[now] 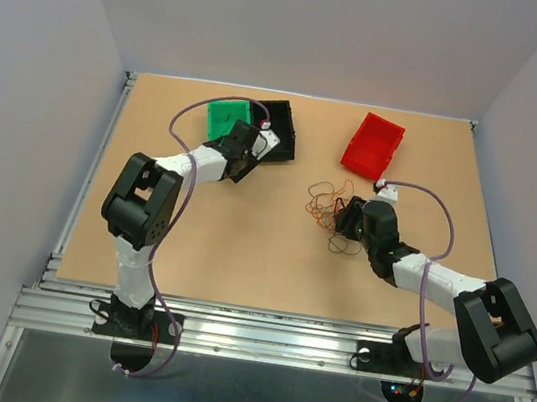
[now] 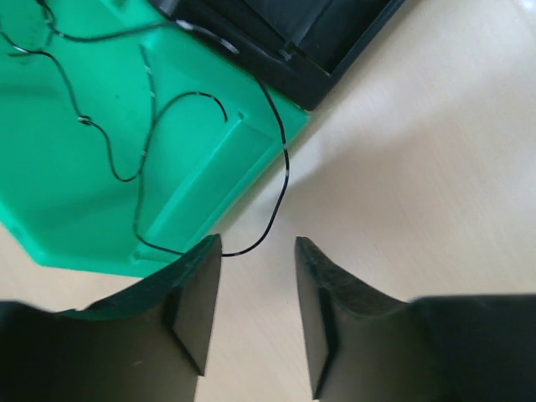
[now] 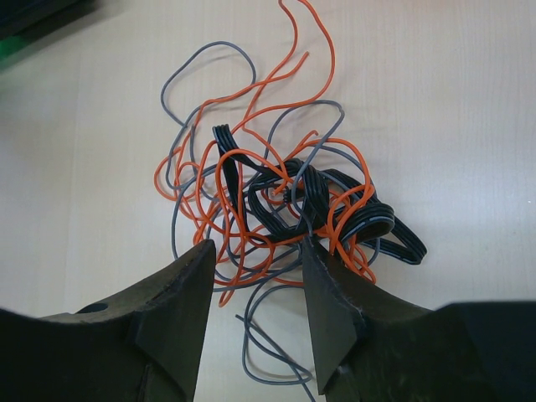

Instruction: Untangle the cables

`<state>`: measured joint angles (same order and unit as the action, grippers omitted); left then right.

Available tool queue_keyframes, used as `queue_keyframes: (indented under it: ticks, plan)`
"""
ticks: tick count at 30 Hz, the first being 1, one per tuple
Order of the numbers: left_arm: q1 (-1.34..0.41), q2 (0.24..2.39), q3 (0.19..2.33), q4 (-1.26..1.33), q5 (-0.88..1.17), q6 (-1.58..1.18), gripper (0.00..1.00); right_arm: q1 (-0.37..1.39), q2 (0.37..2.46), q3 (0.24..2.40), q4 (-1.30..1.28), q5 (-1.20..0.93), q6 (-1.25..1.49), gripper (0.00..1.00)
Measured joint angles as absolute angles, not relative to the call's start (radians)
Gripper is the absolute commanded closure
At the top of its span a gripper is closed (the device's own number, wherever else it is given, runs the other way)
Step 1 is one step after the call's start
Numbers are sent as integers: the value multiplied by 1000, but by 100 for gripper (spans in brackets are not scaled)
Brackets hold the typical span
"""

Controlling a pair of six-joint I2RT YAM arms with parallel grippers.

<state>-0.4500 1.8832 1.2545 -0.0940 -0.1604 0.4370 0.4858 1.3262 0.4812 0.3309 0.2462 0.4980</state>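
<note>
- Cables [image 3: 285, 201], orange, grey and black, lay tangled on the desk [image 3: 469, 100] just ahead of the right claw [image 3: 255, 251], jaws apart.
- Black wire [image 2: 286, 167] trailed from the green bin [image 2: 67, 209] before the left claw [image 2: 258, 247], jaws apart, empty.

White arms [image 1: 204, 161], black joints [image 1: 139, 200], purple-grey wiring [image 1: 422, 188]

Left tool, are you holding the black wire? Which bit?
Nothing is held. The left tool is open; the black wire just loops from the green bin past one fingertip.
</note>
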Motion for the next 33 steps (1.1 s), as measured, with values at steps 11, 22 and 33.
queue_keyframes:
  ticks: [11,22,33]
  plan:
    - [-448,1929,1254,-56,-215,436,100,486,1281,481,350,246,498,49]
    - [-435,1854,1240,-4,-182,429,80,486,1280,481,352,244,498,49]
    - [-467,1820,1220,-2,-105,401,40,486,1280,481,352,243,498,48]
